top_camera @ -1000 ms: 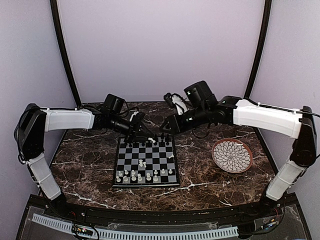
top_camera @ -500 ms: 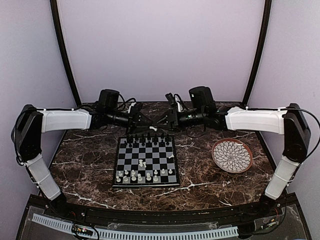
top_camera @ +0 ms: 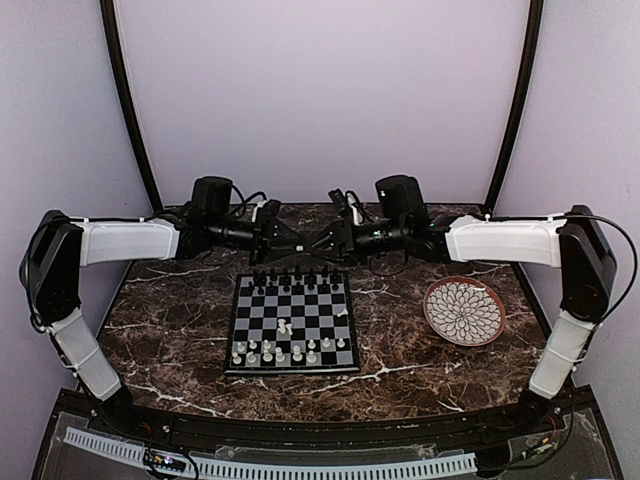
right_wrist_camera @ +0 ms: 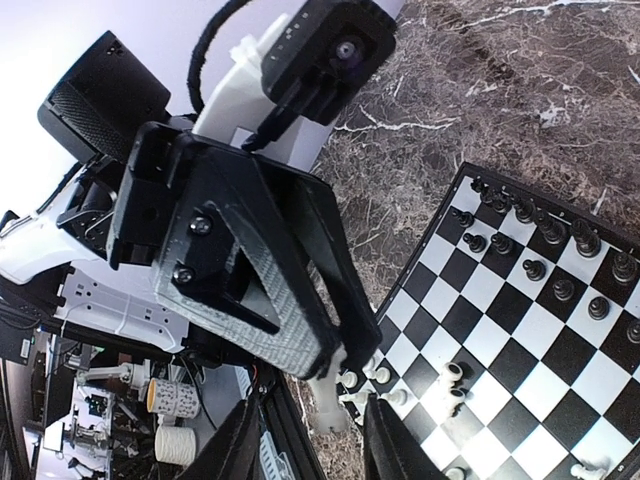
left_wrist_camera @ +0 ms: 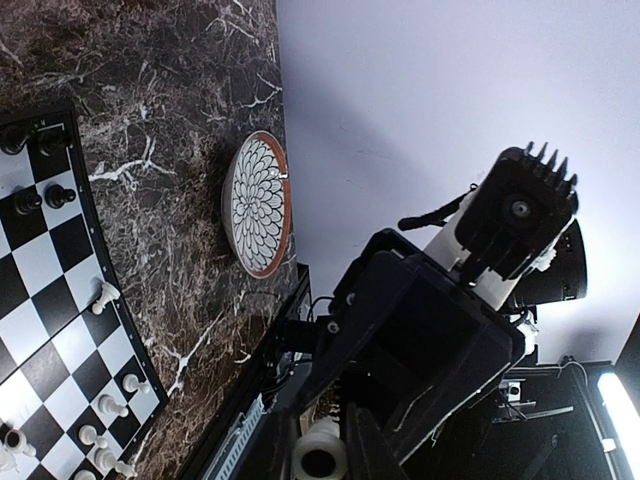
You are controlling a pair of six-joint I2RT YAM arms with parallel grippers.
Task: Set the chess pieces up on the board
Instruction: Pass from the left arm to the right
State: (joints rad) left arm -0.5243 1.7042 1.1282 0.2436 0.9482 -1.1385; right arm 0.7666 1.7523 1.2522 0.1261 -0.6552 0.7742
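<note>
The board [top_camera: 320,316] lies mid-table, with black chess pieces [top_camera: 295,281] along its far rows and white ones [top_camera: 290,351] along its near rows. Two white pieces lie mid-board. Both arms reach level above the board's far edge, tips meeting. My left gripper [top_camera: 299,244] is shut on a cream-white chess piece [right_wrist_camera: 328,395], which also shows between its fingers in the left wrist view [left_wrist_camera: 320,462]. My right gripper [right_wrist_camera: 322,440] is open, one finger on each side of that piece with gaps showing; in the top view it [top_camera: 316,243] faces the left one.
A round white petal-patterned plate [top_camera: 463,310] with a brown rim sits right of the board, also seen in the left wrist view [left_wrist_camera: 258,205]. The marble table ends at a purple back wall with black curved poles at both sides.
The left gripper rose a little and the right one turned toward it; they now meet tip to tip above the board's far edge. The board's pieces have not moved.
</note>
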